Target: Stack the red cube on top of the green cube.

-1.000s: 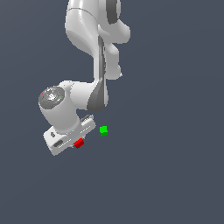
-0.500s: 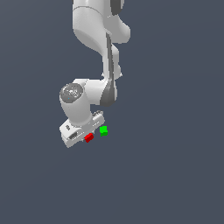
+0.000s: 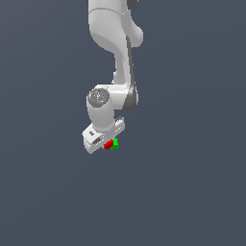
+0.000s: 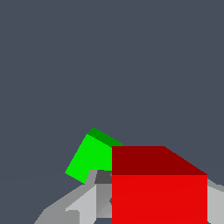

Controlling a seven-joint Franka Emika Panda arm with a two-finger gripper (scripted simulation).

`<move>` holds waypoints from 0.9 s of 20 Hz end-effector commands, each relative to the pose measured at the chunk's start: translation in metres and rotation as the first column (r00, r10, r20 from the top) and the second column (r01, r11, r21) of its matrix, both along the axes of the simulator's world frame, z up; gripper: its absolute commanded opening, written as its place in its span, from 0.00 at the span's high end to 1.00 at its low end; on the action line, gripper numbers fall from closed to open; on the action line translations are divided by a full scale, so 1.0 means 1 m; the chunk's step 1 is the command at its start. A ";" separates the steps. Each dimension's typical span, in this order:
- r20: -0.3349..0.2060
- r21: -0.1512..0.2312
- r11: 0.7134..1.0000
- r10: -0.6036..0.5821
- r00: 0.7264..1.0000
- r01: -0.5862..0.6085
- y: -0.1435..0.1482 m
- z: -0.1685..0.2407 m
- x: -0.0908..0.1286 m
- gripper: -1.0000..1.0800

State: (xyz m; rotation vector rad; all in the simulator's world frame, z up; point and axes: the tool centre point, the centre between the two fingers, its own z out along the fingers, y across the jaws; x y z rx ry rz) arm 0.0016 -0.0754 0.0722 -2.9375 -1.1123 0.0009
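The red cube (image 3: 108,143) sits between my gripper's fingers, held well off the floor. My gripper (image 3: 107,143) is shut on it. The green cube (image 3: 115,143) lies on the grey floor well below the red cube, on the exterior view's right, with a clear gap in height between them. In the wrist view the red cube (image 4: 159,186) fills the near part of the picture between the grey fingers (image 4: 87,203), and the green cube (image 4: 94,155) shows beyond it, turned at an angle.
The white arm (image 3: 115,53) reaches down from the top of the exterior view over a plain dark grey floor (image 3: 192,182). Nothing else shows.
My gripper has carried the red cube towards the exterior view's right, from a gap away from the green cube to overlapping it in that view. The green cube has not moved.
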 end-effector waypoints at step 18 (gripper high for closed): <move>0.001 0.000 1.000 0.000 1.000 0.000 0.026 -0.012 -0.023 0.04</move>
